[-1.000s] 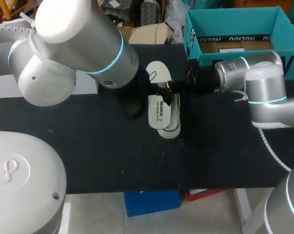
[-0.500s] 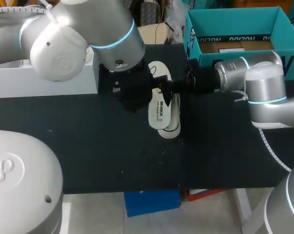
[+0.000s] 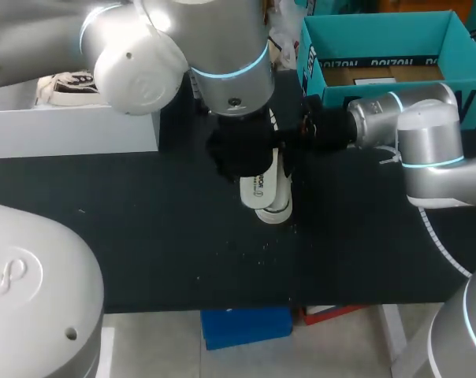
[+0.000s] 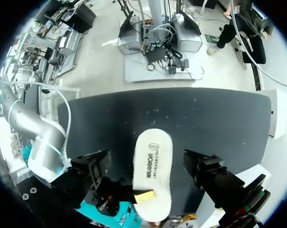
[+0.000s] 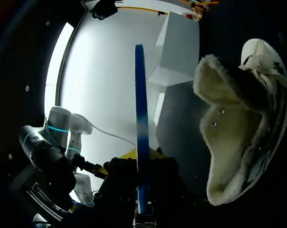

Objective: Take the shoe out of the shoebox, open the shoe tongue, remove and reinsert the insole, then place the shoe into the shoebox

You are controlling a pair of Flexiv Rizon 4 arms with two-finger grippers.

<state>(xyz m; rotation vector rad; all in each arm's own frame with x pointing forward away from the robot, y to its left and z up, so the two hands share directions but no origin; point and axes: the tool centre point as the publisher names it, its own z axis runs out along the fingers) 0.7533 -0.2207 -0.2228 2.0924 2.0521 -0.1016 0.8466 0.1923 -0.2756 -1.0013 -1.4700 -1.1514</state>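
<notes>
A: Mid-table, right gripper (image 5: pixel 138 159) pinches the insole (image 3: pixel 259 189) by its far end. Left gripper (image 4: pixel 147 165) hangs above, fingers spread wide, empty.
B: Shoe (image 5: pixel 238 123) stands upright just beside. I'd pin it with the left first, then feed the insole in free end first.

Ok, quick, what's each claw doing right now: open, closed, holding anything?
Left claw: open, fingers spread wide on either side of the insole, not touching it.
Right claw: closed on one end of the insole.
</notes>
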